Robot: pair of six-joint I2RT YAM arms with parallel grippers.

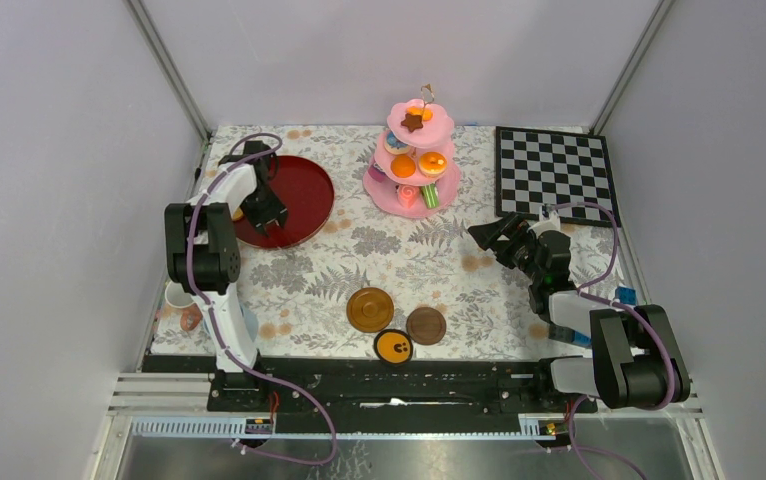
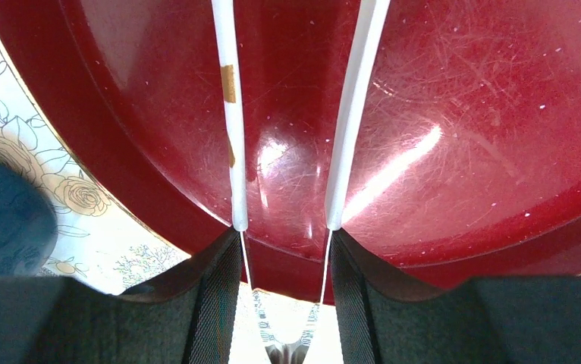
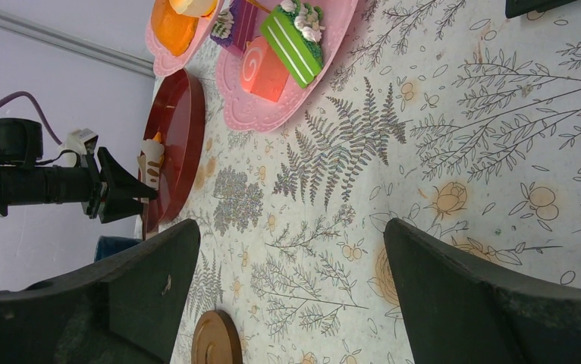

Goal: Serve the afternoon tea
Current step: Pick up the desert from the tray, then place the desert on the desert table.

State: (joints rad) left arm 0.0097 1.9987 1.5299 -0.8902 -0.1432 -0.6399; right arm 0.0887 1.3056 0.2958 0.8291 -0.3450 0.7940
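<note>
From above: pink cake stand [image 1: 414, 195] with pastries [image 1: 432, 160] at 12 o'clock of the surface [image 1: 399, 255], brown saucers [image 1: 370, 309] at 6, chessboard [image 1: 554, 170] at 2; the left claw [image 1: 269, 215] meets the red tray [image 1: 304, 195] at 10

Left wrist: fingers half apart over the tray, grip impossible to tell

Right wrist: the right claw [image 3: 291, 235] is released, only floral cloth [image 3: 454, 136] between its fingers

Top view, you look down from above and behind on the whole table [image 1: 399, 255], left wrist view, you sit very close over the red tray [image 2: 462, 114], right wrist view, low and turned sideways, sharing that tray and the pink cake stand [image 3: 272, 98] with the top view.
</note>
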